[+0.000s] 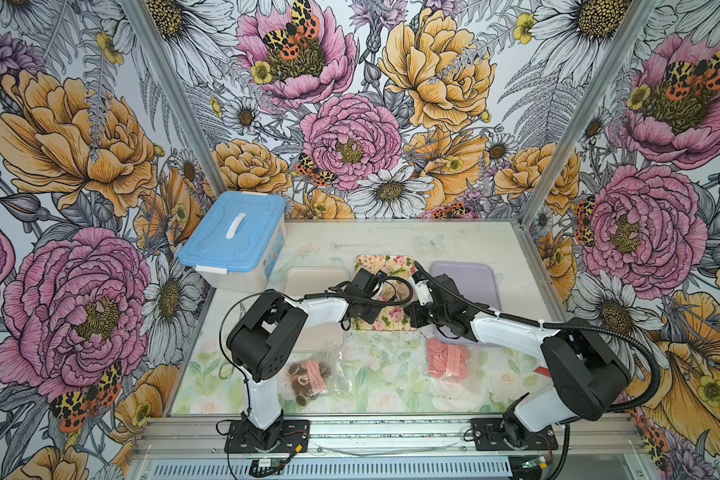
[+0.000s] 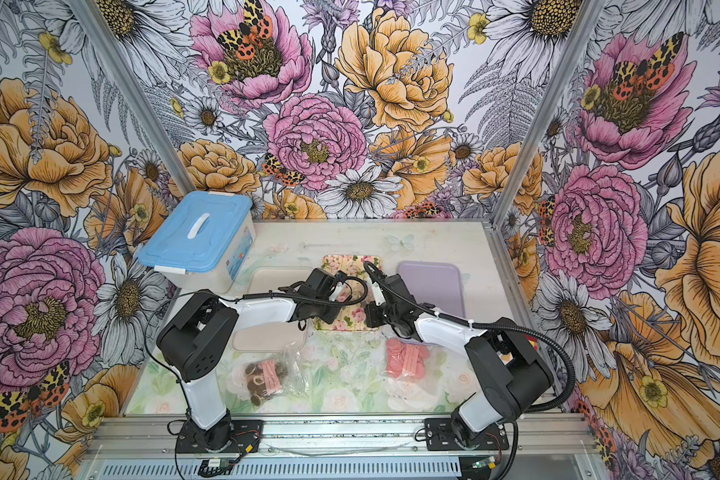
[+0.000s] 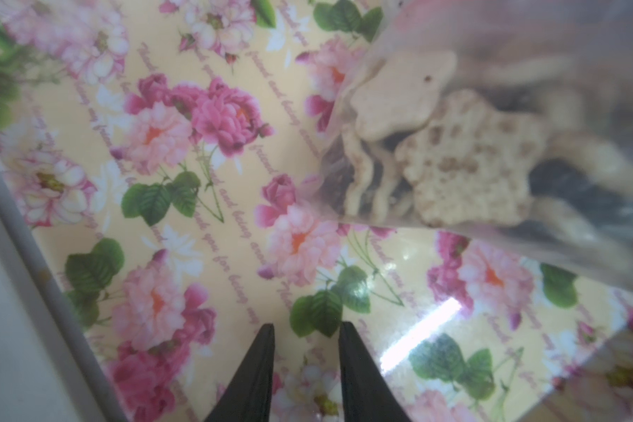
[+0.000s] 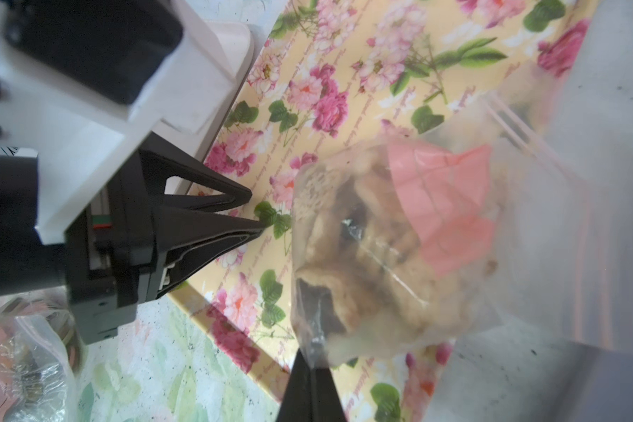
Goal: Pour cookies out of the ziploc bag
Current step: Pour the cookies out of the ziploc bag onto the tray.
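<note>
Cookies sit in the ziploc bag pinched at one corner by the closed right tool above the floral tray, just beside the parted, empty left tool.

Robot test cell — a staged lab booth, not a home; bold floral wallpaper on three walls held by aluminium frame posts; pastel printed tabletop below the wallpaper; slotted aluminium rail at the tabletop's near edge — exposed wiring beside it.
</note>
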Robot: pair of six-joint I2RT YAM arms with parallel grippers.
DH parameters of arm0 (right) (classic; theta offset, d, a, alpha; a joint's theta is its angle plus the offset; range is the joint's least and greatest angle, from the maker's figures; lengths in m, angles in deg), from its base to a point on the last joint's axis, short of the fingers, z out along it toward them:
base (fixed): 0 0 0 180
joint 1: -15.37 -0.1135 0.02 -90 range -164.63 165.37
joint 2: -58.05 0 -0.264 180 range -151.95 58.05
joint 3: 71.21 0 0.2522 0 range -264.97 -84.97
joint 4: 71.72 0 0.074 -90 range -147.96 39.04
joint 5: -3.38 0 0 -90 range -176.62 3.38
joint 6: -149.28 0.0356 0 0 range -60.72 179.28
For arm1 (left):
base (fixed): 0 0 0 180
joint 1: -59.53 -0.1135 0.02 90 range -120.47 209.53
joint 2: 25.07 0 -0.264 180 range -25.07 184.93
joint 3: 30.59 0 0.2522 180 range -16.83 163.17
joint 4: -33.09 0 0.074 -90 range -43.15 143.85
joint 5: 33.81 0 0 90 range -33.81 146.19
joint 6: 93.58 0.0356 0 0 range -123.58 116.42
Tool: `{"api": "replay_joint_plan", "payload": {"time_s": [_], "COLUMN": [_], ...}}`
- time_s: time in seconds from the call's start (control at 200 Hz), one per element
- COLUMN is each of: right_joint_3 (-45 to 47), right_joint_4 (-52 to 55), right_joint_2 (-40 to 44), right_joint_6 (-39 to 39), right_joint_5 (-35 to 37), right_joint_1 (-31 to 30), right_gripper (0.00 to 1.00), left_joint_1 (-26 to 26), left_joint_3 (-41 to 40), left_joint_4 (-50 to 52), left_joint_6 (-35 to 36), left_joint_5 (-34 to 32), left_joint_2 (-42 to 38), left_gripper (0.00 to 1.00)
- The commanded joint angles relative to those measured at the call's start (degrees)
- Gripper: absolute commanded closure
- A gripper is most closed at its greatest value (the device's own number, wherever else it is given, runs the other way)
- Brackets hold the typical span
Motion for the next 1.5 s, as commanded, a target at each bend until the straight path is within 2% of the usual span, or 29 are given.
{"api": "replay_joint_plan", "payload": {"time_s": [0.0,0.07,0.18,0.24,0.405,0.756,1.131,1.241,1.381,1.491], "right_joint_3": [0.34,-0.10,-1.01,-1.23,0.17,1.35,1.14,1.05,1.39,1.45], "right_joint_4": [-0.03,-0.07,-0.15,-0.11,-1.21,0.72,1.92,1.77,0.73,0.54], "right_joint_2": [1.79,0.89,-1.21,-1.70,1.28,5.15,5.20,5.20,5.79,5.88], "right_joint_6": [2.17,2.29,2.20,2.33,2.20,3.25,2.68,2.46,2.37,2.25], "right_joint_5": [-1.31,-1.90,-2.98,-3.97,-4.47,-3.26,-1.41,-2.27,-3.56,-3.69], "right_joint_1": [-0.18,-0.26,-0.53,-0.70,-1.06,-0.98,-0.56,-0.62,-0.72,-0.71], "right_gripper": [1.00,1.00,1.00,1.00,1.00,1.00,1.00,1.00,1.00,1.00], "left_joint_1": [-0.87,-1.96,-3.09,-2.89,-1.14,0.34,1.50,2.39,3.26,3.39], "left_joint_3": [1.15,0.35,-1.59,-2.36,-4.06,-2.66,-3.48,-3.55,-3.12,-2.57], "left_joint_4": [-0.86,-1.72,-4.76,-5.53,-7.46,-7.61,-7.48,-7.82,-8.88,-8.88], "left_joint_6": [-1.57,-2.38,-2.27,0.03,6.15,8.83,12.86,13.34,12.64,12.25], "left_joint_5": [1.22,2.73,9.51,13.01,16.13,11.78,16.59,15.48,11.96,10.20], "left_joint_2": [-1.02,-3.77,-6.63,-7.96,-8.72,-5.32,-5.56,-5.62,-4.69,-3.90], "left_gripper": [0.67,0.67,0.65,0.62,0.55,0.51,0.49,0.50,0.60,0.63]}}
